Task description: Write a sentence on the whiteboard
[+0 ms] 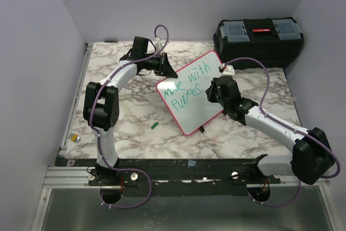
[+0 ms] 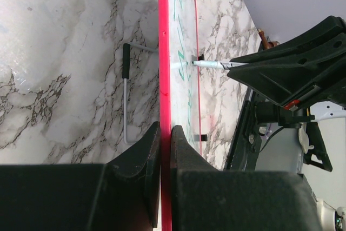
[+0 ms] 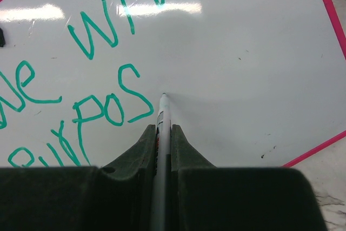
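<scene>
The whiteboard [image 1: 190, 93], white with a pink-red frame, lies tilted on the marble table and carries green writing reading roughly "move with purpos". My left gripper [image 1: 168, 70] is shut on the board's upper left edge; the left wrist view shows the red frame [image 2: 164, 79] clamped edge-on between the fingers. My right gripper [image 1: 208, 91] is shut on a white marker [image 3: 162, 128], its tip touching or nearly touching the board just right of the last "s" [image 3: 132, 93]. The marker also shows in the left wrist view [image 2: 208, 64].
A black toolbox [image 1: 258, 40] stands at the back right, on the table's corner. A small green marker cap [image 1: 155, 125] lies on the table [image 1: 135, 117] in front of the board. A small yellow-and-silver object [image 1: 75, 138] sits at the left edge. Purple walls enclose the sides.
</scene>
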